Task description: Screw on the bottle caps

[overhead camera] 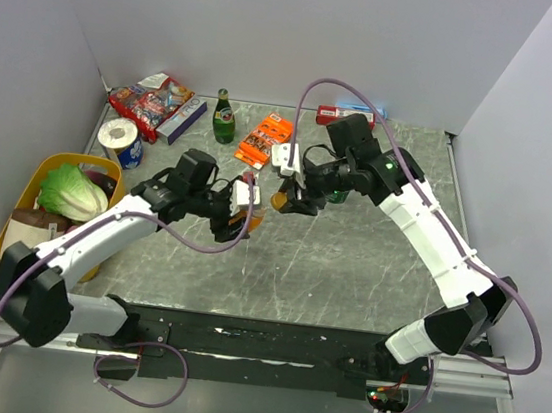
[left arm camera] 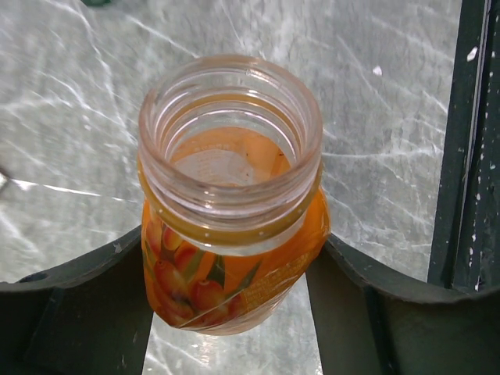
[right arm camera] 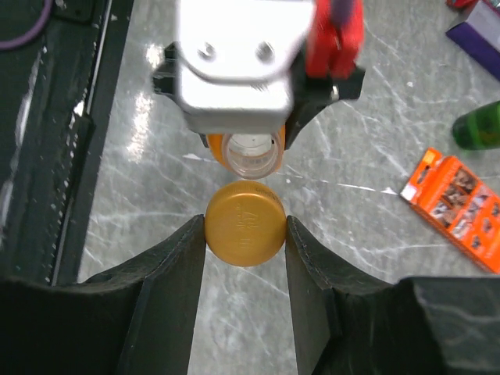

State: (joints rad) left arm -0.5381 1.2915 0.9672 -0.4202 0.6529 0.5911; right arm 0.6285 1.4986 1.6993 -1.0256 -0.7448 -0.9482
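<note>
The squat orange bottle point(left arm camera: 230, 195) is uncapped, its open mouth facing the left wrist camera. My left gripper point(left arm camera: 230, 266) is shut on its labelled body, holding it tilted above the table point(overhead camera: 349, 266). An orange-brown bottle cap point(right arm camera: 244, 223) is pinched by its rim, and my right gripper point(right arm camera: 244, 226) is shut on it. The cap hangs just in front of the bottle's mouth point(right arm camera: 251, 152), apart from it. In the top view the two grippers meet at the table's middle, the cap point(overhead camera: 279, 200) right of the bottle point(overhead camera: 252, 219). A dark green thing point(overhead camera: 337, 196) shows partly under the right arm.
A tall green glass bottle point(overhead camera: 224, 118) and an orange packet point(overhead camera: 264, 140) stand at the back. Snack packs point(overhead camera: 150, 98) and a blue and white cylinder point(overhead camera: 121, 139) lie back left. A yellow basket point(overhead camera: 30, 197) with cabbage sits at the left edge.
</note>
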